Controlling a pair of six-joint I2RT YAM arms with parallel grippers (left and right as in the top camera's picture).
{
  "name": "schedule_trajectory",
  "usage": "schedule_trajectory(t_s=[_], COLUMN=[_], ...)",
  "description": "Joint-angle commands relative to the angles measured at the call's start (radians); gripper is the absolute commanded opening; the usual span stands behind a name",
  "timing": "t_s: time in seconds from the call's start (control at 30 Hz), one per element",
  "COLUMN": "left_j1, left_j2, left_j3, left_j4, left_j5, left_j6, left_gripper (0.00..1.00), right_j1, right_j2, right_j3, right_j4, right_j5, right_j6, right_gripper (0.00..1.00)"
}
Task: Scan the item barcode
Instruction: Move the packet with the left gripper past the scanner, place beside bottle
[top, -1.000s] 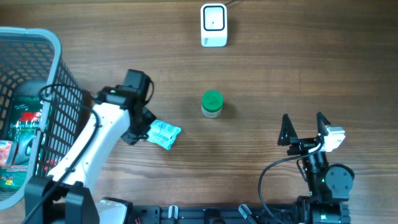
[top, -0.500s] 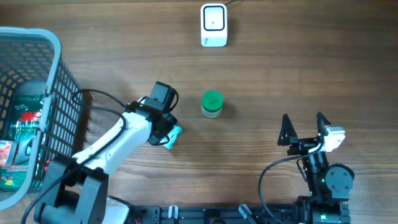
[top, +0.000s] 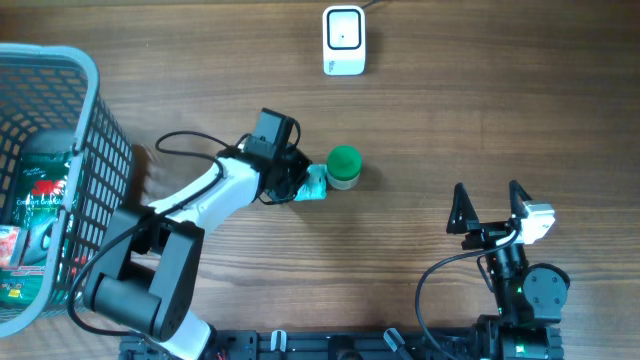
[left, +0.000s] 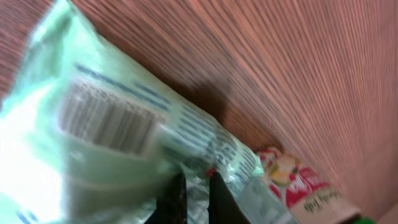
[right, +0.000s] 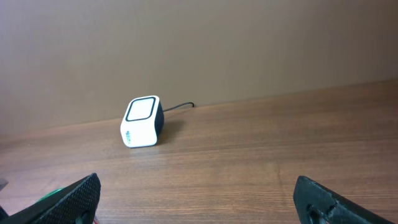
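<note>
**Overhead.** The wooden table (top: 470, 110) shows bare grain over most of its width. A grey wire basket (top: 95, 90) takes up the left edge, with packaged goods inside. The white barcode scanner (top: 343, 40) stands near the far edge. At mid-table the left gripper (top: 302, 187) is clamped on a pale green packet (top: 317, 187), and the packet is up against a green-lidded jar (top: 342, 168). The wood between jar and scanner is bare, as is the right half of the table. The right gripper (top: 490, 212) sits low on the right, its fingers spread wide with nothing between them.

**Left wrist.** The packet (left: 93, 124) fills the left of the frame, lifted off the wood and casting a shadow on it. Its barcode (left: 106, 118) faces the camera, blurred. The dark fingers (left: 177, 199) pinch its lower edge. The jar's red-and-white label (left: 292, 180) lies just beside it.

**Right wrist.** Both fingers (right: 71, 196) stand far apart at the bottom corners. Beyond them open wood runs to the scanner (right: 142, 121), whose cable (right: 180, 107) trails toward a plain brown wall (right: 249, 43).
</note>
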Motion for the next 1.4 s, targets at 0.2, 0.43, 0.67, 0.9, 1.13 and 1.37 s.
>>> schedule_trajectory(t_s=[0.2,0.43,0.67,0.9,1.13,1.37], left_j1=[-0.011,-0.026,-0.026,-0.031,-0.151,-0.188], left_j2=[-0.148,0.037,-0.017,-0.102,0.086,0.0], left_j3=[0.188,0.103,0.183,0.274,0.214,0.25], left_j4=[-0.311,-0.319,-0.376,-0.407,-0.396,-0.362], left_j5=[-0.322,-0.209,-0.303,-0.333,-0.161,-0.232], left_j6=[0.186,0.193,0.205,0.272,0.271,0.272], left_gripper=[0.04,0.04,0.04,0.04,0.04,0.04], right_j1=[0.0,0.0,0.0,0.0,0.0,0.0], right_j2=[-0.006,-0.006,-0.006,-0.006,-0.006,-0.006], right_j3=[-0.001,-0.001,-0.001,-0.001,-0.001,-0.001], right_j4=[0.006,0.006,0.006,0.006,0.006,0.006], right_j5=[0.003,0.003,0.003,0.003,0.003,0.003], right_j6=[-0.012,-0.011,-0.012,-0.011,-0.012,-0.011], right_gripper=[1.0,1.0,1.0,1.0,1.0,1.0])
